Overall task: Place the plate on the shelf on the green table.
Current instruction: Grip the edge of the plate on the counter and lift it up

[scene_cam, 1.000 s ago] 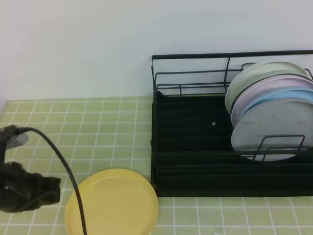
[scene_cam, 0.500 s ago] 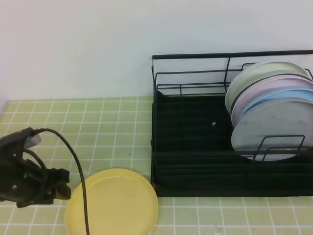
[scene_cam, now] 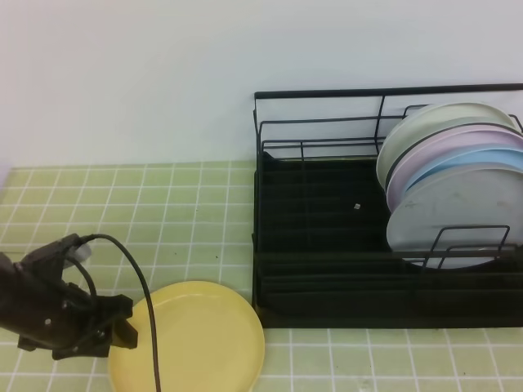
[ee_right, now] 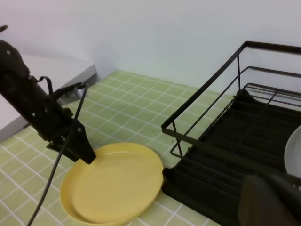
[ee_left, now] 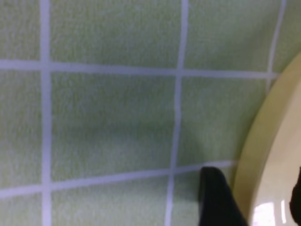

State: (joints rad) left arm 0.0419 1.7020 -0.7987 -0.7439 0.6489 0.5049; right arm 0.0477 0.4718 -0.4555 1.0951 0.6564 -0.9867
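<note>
Plate (scene_cam: 196, 339) lay flat on the green table (scene_cam: 163, 212), just left of the shelf (scene_cam: 327, 245) — not in it. Left gripper (ee_right: 87, 153) sat at the plate's left rim, jaws apart, straddling the edge, nothing clamped. Right gripper (ee_right: 268, 200) — closed, holding nothing, blurred near its camera.

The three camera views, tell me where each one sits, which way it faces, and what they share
Exterior high: raised in front of the green table, facing the white wall; shows the yellow plate, the black dish rack and the left gripper.
Left wrist: on the left arm, looking steeply down at tiles; a dark fingertip straddles the plate's rim.
Right wrist: on the right arm, low by the rack, looking left across the table; the right gripper is a blurred dark shape in the corner.
Shared: all three show the plate; the exterior and right wrist views also show the left arm.
</note>
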